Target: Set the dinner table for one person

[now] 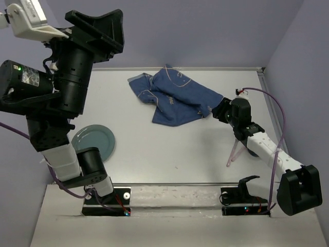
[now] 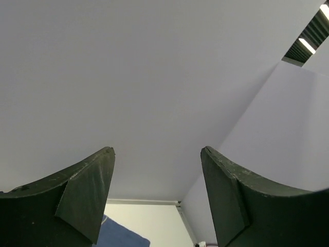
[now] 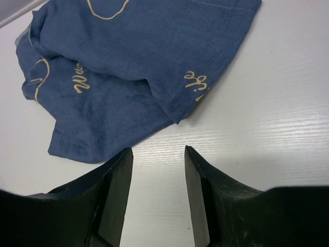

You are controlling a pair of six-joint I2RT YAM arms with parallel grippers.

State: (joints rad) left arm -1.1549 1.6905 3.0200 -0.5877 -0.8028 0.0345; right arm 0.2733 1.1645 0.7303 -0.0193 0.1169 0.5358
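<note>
The dinner table (image 1: 180, 154) is a plain white top. A crumpled dark blue cloth (image 1: 175, 98) with gold line patterns lies at its far middle. A grey-green plate (image 1: 93, 141) sits at the near left. My right gripper (image 1: 218, 110) is open and empty, low over the table just right of the cloth. In the right wrist view it (image 3: 158, 152) hovers over bare table (image 3: 288, 103), with the cloth's edge (image 3: 128, 77) just ahead. My left gripper (image 1: 110, 31) is open and empty, raised high at the far left. Its wrist view (image 2: 157, 152) faces the wall.
A thin pink stick-like item (image 1: 232, 153) lies on the table under the right arm. Grey-purple walls close the table at the back and right (image 1: 293, 62). A corner of the cloth (image 2: 121, 237) shows low in the left wrist view.
</note>
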